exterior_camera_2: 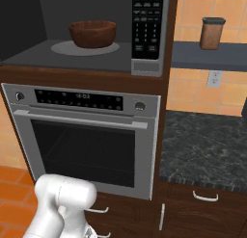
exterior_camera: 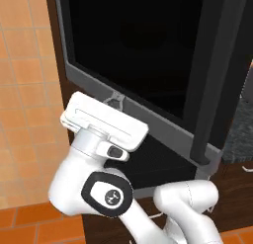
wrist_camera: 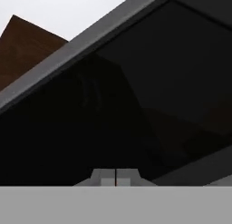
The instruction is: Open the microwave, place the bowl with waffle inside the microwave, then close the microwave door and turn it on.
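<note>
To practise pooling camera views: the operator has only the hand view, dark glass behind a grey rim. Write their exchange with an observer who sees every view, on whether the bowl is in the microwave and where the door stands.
Operator: Is the bowl inside?
Observer: Yes. The bowl sits on the round plate in the open microwave.
Operator: Where is the door?
Observer: The door stands open, and the shut gripper points at its lower rim. In the left base view, the handle lies well to the right of the gripper.
</note>
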Tool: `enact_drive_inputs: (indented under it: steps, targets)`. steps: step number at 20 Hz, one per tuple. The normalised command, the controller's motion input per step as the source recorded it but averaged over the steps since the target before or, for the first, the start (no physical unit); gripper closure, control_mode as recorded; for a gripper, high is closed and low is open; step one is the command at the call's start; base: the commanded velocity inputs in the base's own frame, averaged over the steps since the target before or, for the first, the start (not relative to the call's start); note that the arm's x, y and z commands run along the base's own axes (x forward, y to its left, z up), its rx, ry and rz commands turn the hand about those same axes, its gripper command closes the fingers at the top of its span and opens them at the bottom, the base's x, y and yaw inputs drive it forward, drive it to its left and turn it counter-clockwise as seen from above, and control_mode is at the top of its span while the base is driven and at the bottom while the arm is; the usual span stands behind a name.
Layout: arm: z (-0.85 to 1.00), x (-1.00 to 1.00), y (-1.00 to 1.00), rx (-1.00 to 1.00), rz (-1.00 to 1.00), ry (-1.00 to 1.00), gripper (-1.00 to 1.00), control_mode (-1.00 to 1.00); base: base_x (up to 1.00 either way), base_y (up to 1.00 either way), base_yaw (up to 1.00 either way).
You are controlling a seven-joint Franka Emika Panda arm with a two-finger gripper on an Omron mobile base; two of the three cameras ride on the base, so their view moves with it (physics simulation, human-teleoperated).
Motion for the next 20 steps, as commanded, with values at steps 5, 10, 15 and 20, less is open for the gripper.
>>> enact_drive_inputs:
  steps: [5,10,15,20]
  targets:
    - [0.39,-0.01,-1.0,0.45,0.11,0.36,1.0,-1.0,0.0,0.0,0.0]
    - [0.06,0.41,-0.99,0.6,0.08,0.18,1.0,-1.0,0.0,0.0,0.0]
    - [0.01,0.99,-0.4,0.16,0.23,0.01,1.0,-1.0,0.0,0.0,0.0]
    - [-0.15,1.0,-0.41,0.07,0.47,0.02,1.0,-1.0,0.0,0.0,0.0]
